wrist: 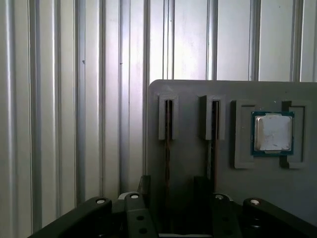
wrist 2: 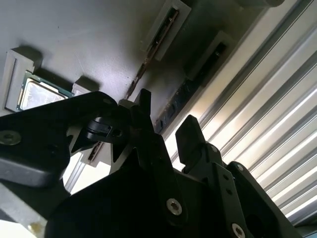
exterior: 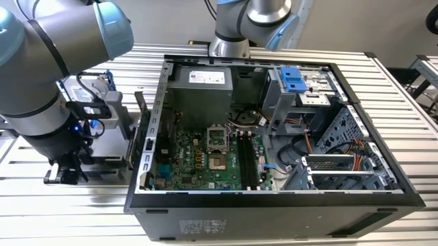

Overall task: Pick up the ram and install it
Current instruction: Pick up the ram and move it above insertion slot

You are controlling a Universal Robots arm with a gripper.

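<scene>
Closest in, both wrist views show the hand (wrist: 173,181) (wrist 2: 167,106) with its two dark fingers (wrist: 144,191) well apart and nothing clamped between them. The ram (wrist: 167,148) (wrist 2: 181,98) stands on edge in a slotted holder of the grey tray (wrist: 198,89), and its line runs into the gap between the fingers. I cannot tell whether either finger touches it.

The first wrist view looks straight along the stick, so it appears as a thin line. The second wrist view shows it from low and to one side, with dark chips along its face.

A second stick (wrist: 212,144) (wrist 2: 148,62) stands parallel in the neighbouring holder, just outside one finger. That leaves little room on that side. On the other side the ram sits near the tray's edge, with bare ribbed tabletop (wrist: 74,99) beyond.

Farther across the tray lies a square silver CPU chip (wrist: 272,131) (wrist 2: 37,94) in its own recess.

The exterior view gives what the wrist cameras do not. There the arm (exterior: 41,77) reaches down with the hand (exterior: 65,174) low over the tray (exterior: 102,154), on the exterior view's left of the open computer case (exterior: 274,215). Inside the case, the motherboard (exterior: 192,159) lies flat with its long black slots (exterior: 250,159) exposed. The slots are hemmed by the case wall and a bundle of cables toward the exterior view's right.
</scene>
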